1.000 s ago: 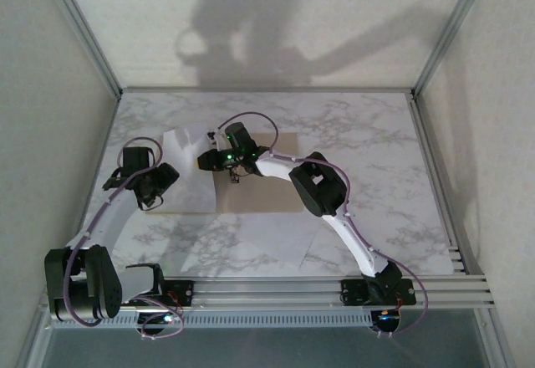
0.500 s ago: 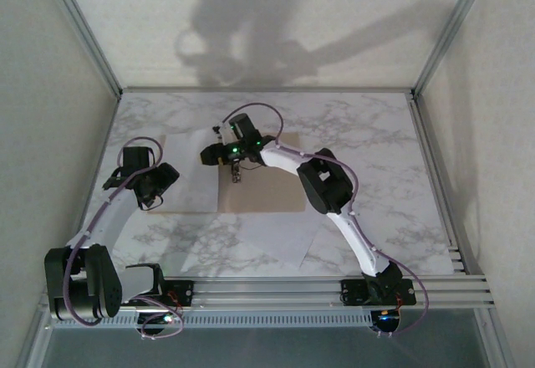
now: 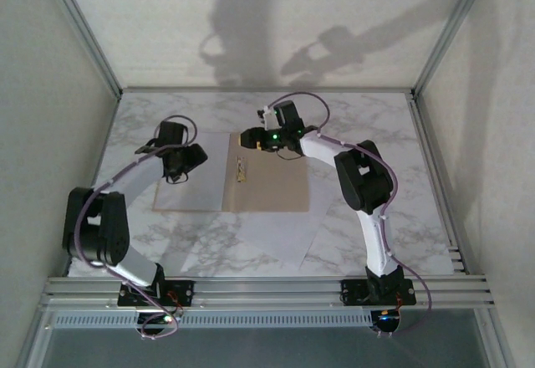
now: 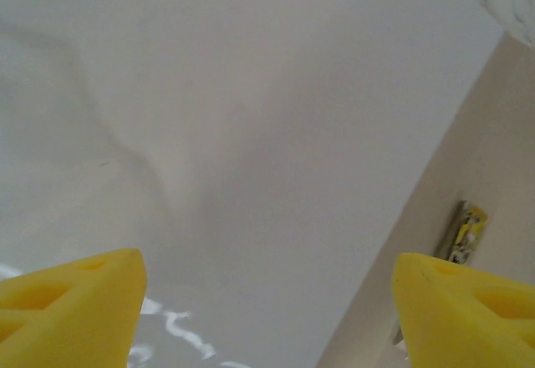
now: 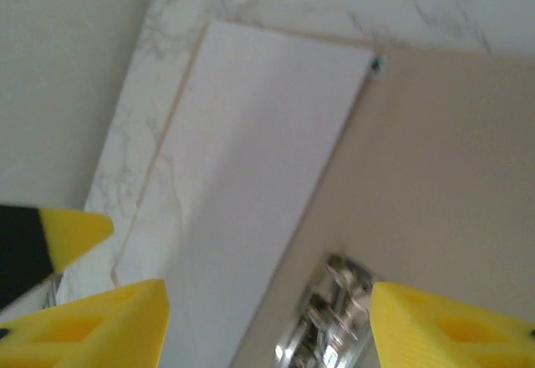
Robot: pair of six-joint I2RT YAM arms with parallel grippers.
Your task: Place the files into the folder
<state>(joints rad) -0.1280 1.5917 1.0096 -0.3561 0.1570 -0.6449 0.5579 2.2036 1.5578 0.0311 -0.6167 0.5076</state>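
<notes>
My left gripper (image 4: 266, 305) hangs with fingers wide apart and nothing between them, just above a white sheet (image 4: 209, 134) of the files lying on the left half of the folder (image 4: 501, 167); my right gripper (image 5: 266, 322) is likewise spread and empty, the metal clip (image 5: 328, 322) right beneath it at the crease. Farther off, toward my bases, more sheets (image 3: 276, 232) lie on the marble table (image 3: 376, 134), touching the folder's near edge. The risk, I judge, lies there: flat paper gives my fingertips little to pinch, so a grab could crumple it or drag the folder and shift the sheet already on it; my grippers, near each other, could also clash.
</notes>
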